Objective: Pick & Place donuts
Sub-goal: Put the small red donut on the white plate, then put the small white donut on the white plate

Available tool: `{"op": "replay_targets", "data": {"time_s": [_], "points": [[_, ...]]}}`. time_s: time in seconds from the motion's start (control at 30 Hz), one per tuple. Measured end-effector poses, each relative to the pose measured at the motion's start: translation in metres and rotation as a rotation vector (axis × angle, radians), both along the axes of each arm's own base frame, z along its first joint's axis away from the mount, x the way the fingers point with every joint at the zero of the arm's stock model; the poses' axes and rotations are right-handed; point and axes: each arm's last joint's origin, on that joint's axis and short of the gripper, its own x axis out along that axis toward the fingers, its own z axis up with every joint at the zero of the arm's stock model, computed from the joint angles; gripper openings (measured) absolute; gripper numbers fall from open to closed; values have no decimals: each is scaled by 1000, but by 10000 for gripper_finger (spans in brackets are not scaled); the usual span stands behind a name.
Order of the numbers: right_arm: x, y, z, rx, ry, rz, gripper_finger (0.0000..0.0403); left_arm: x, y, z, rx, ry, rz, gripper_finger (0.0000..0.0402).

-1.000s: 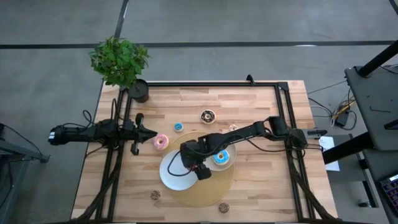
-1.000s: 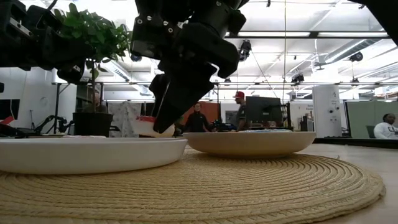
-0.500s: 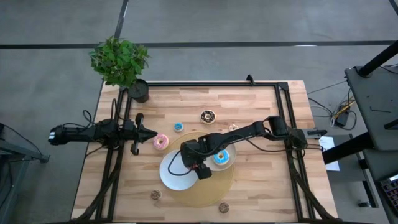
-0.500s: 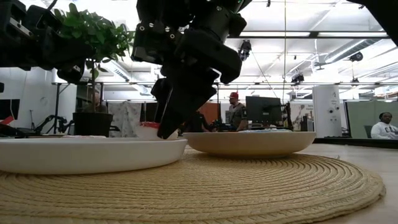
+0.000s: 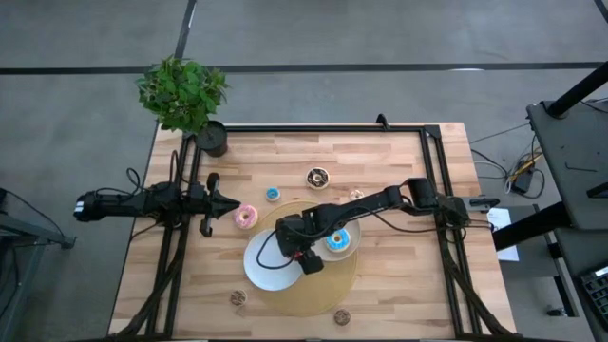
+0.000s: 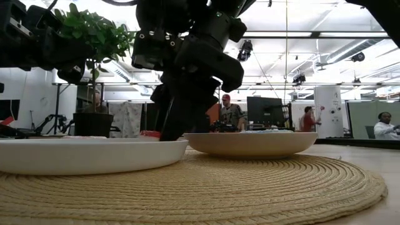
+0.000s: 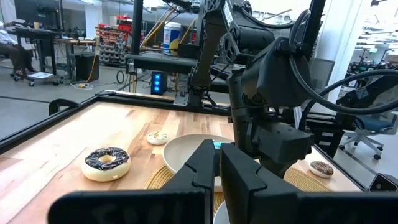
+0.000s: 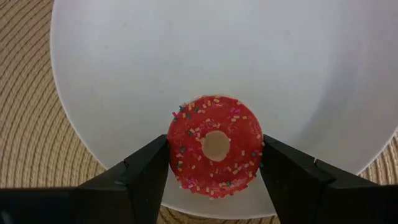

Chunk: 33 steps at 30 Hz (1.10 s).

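My right gripper (image 5: 291, 255) is over the white plate (image 5: 261, 275) and is shut on a red sprinkled mini donut (image 8: 216, 144). In the low view only the donut's red top (image 6: 149, 133) shows above the plate's rim. My left gripper (image 5: 233, 203) waits shut by the table's left side, next to the pink donut (image 5: 246, 217) lying flat on the wood. The blue-sprinkled donut (image 5: 337, 240) lies in the beige plate (image 5: 353, 231). Flat on the table are the chocolate donut (image 5: 316, 177), the blue mini (image 5: 273, 194) and the cream mini (image 5: 356, 195). My right gripper pinches the red donut by its outer rim (image 8: 176, 152), one finger (image 8: 146, 174) on each opposite side, coming from above and pointing down. The donut lies level with its sprinkled face up, low inside the white plate (image 8: 124, 56). I cannot tell whether it touches the plate.
Both plates sit on a round woven mat (image 5: 318, 285). Two brown minis (image 5: 237, 297) (image 5: 341, 316) lie near the table's near edge. A potted plant (image 5: 182, 95) stands at the far left corner. Black rails (image 5: 323, 127) frame the table. People stand in the room behind.
My right gripper has come down toward the white plate with the red donut still in its fingers. In the low view the donut has sunk from above the plate's rim until only its top shows.
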Motion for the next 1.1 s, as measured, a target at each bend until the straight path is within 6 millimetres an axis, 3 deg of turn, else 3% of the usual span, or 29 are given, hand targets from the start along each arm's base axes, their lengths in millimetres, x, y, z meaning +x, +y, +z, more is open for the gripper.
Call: {"op": "replay_targets", "data": {"time_s": [0.5, 1.1], "points": [[0, -2, 0, -4, 5, 6, 232, 0, 0, 0, 0, 0, 0, 0], [-2, -2, 3, -4, 13, 2, 303, 0, 0, 0, 0, 0, 0, 0]]}}
